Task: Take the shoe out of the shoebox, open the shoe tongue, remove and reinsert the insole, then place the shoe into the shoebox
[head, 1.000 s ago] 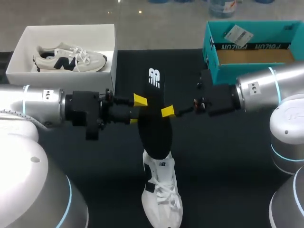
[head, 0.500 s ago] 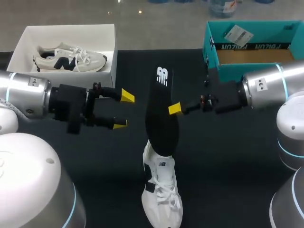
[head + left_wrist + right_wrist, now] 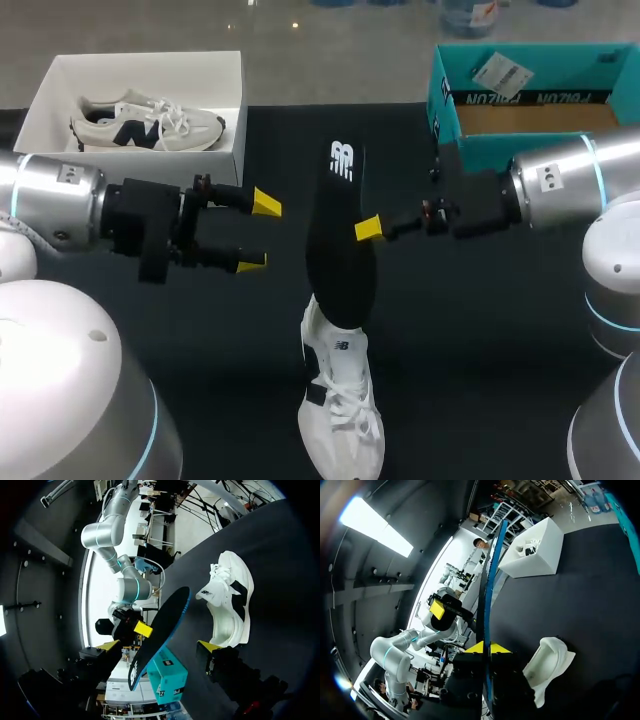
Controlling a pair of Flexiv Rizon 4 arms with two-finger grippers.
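A black insole [image 3: 338, 240] hangs above the table, pinched at its right edge by my right gripper [image 3: 368, 229], which is shut on it. In the right wrist view the insole [image 3: 487, 595] stands edge-on between the yellow tips of my right gripper [image 3: 487, 647]. Below it a white shoe [image 3: 341, 400] lies on the black table, toe toward the front edge. My left gripper [image 3: 258, 233] is open, left of the insole and clear of it. In the left wrist view the insole [image 3: 160, 630] and the shoe [image 3: 227, 605] lie ahead of my left gripper [image 3: 160, 647].
A white shoebox [image 3: 228, 105] at the back left holds a second, cream and navy shoe [image 3: 145, 122]. A teal box [image 3: 520, 95] stands at the back right, behind my right arm. The black table [image 3: 480, 330] carries nothing else to the right of the white shoe.
My left gripper has opened, let go of the insole and drawn back to the left. The right gripper keeps hold of the insole, which has shifted slightly right.
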